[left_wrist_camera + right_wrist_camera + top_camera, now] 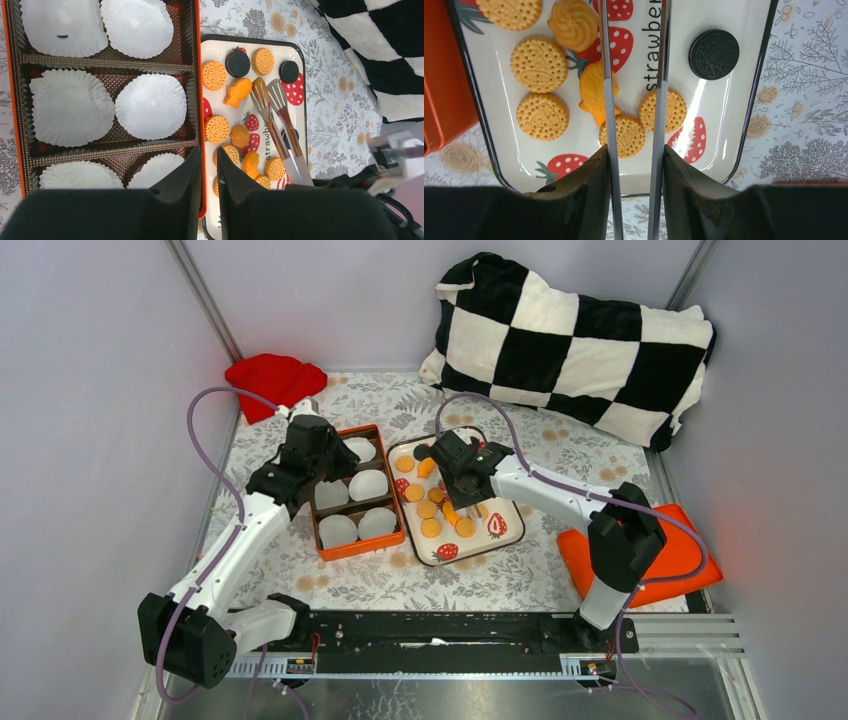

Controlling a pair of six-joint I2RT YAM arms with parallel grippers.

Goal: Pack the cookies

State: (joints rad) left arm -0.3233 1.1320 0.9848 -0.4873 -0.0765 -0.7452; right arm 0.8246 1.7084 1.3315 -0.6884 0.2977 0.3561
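Several round golden cookies (431, 528) and a few black ones (714, 54) lie on a white strawberry-print plate (470, 545); two orange fish-shaped pieces lie among them. My right gripper (634, 152) is shut on metal tongs (659, 100). The tong tips stand apart above the plate's middle (272, 120) with nothing between them. My left gripper (209, 157) hovers high over the orange box (197, 65). Its jaws are nearly together and empty. The box holds white paper cups (150, 106), all without cookies. In the top view the left gripper (325, 462) covers the box's far left.
A red cloth (275, 380) lies at the back left. A black-and-white checkered pillow (575, 335) lies at the back right. An orange flat lid (680, 550) sits right of the plate by the right arm. Grey walls enclose the table.
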